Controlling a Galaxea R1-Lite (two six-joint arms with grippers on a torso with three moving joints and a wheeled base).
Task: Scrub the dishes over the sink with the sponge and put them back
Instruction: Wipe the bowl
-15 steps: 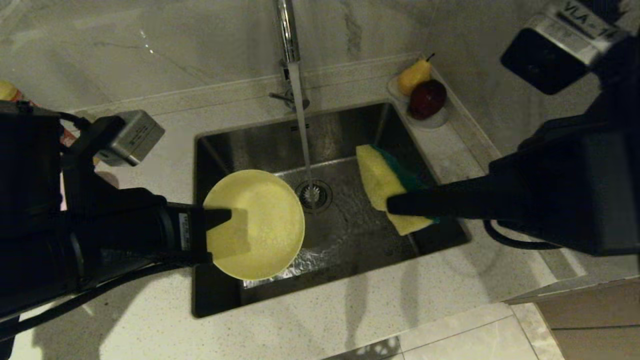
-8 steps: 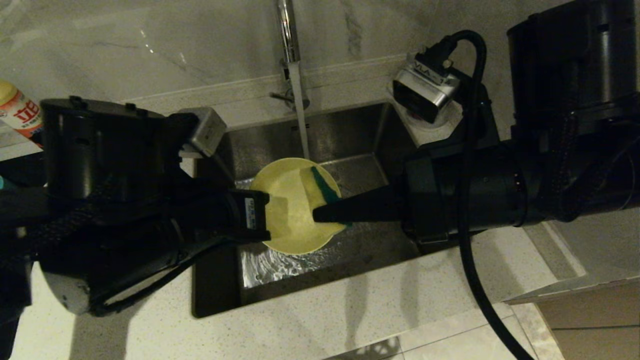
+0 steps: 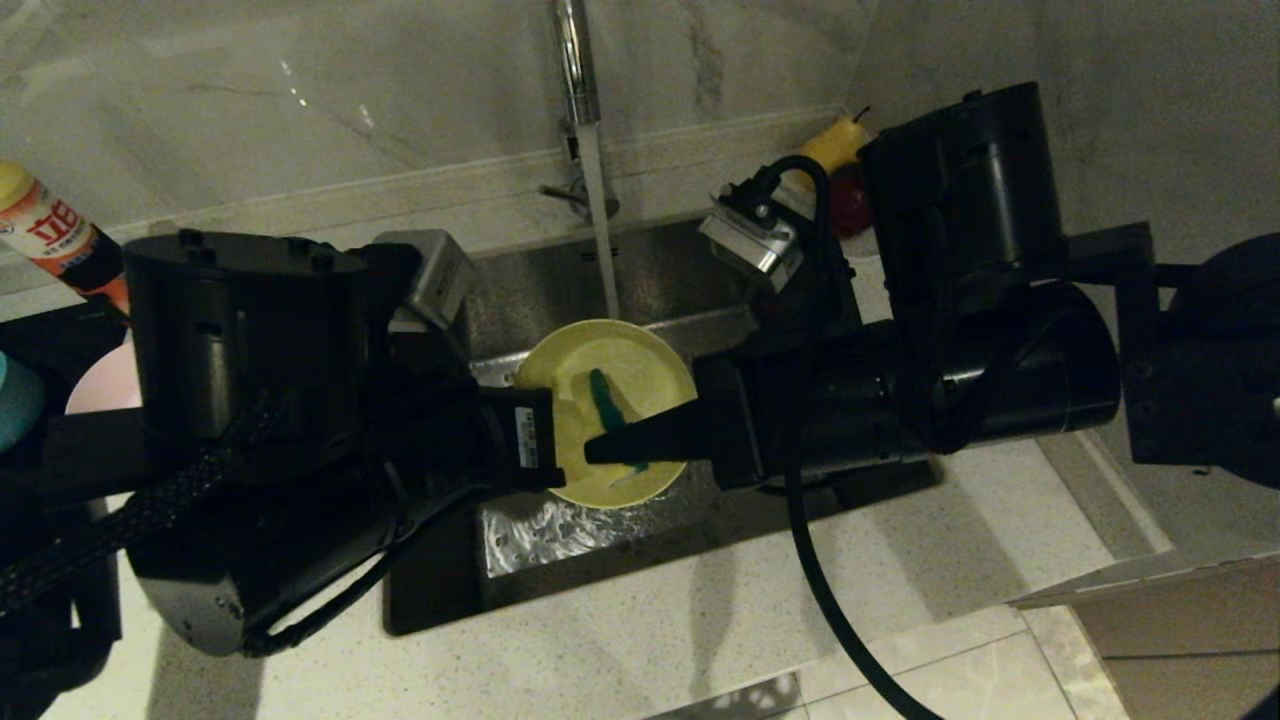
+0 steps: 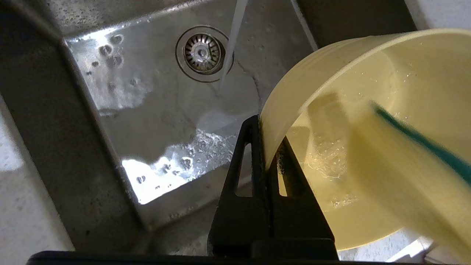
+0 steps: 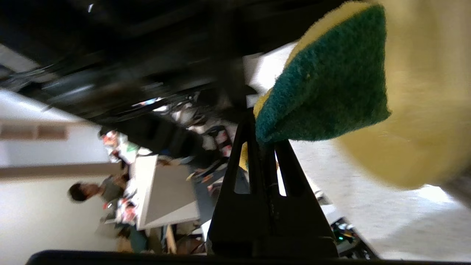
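Note:
Over the sink (image 3: pixel 690 265), my left gripper (image 3: pixel 562 440) holds the yellow bowl (image 3: pixel 640 365) tilted, shut on its rim. In the left wrist view one finger of the left gripper (image 4: pixel 265 138) sits outside the bowl (image 4: pixel 404 81) wall and one inside. From the right, my right gripper (image 3: pixel 597 450) reaches in, shut on the sponge (image 3: pixel 603 398), whose green layer shows inside the bowl. The right wrist view shows the right gripper (image 5: pixel 263 141) pinching a corner of the sponge (image 5: pixel 331 81) against the bowl (image 5: pixel 423 110). Wet foam clings to the bowl's inside.
Water runs from the tap (image 3: pixel 572 60) down past the bowl's far rim to the drain (image 4: pixel 201 51). A pink bowl (image 3: pixel 100 385) and a blue one (image 3: pixel 12 400) show behind my left arm. A bottle (image 3: pixel 55 235) stands far left; fruit (image 3: pixel 835 140) sits back right.
Both arms have closed in over the sink's middle. The bowl moved right toward the water stream, and the sponge travelled left from the sink's right side into the bowl.

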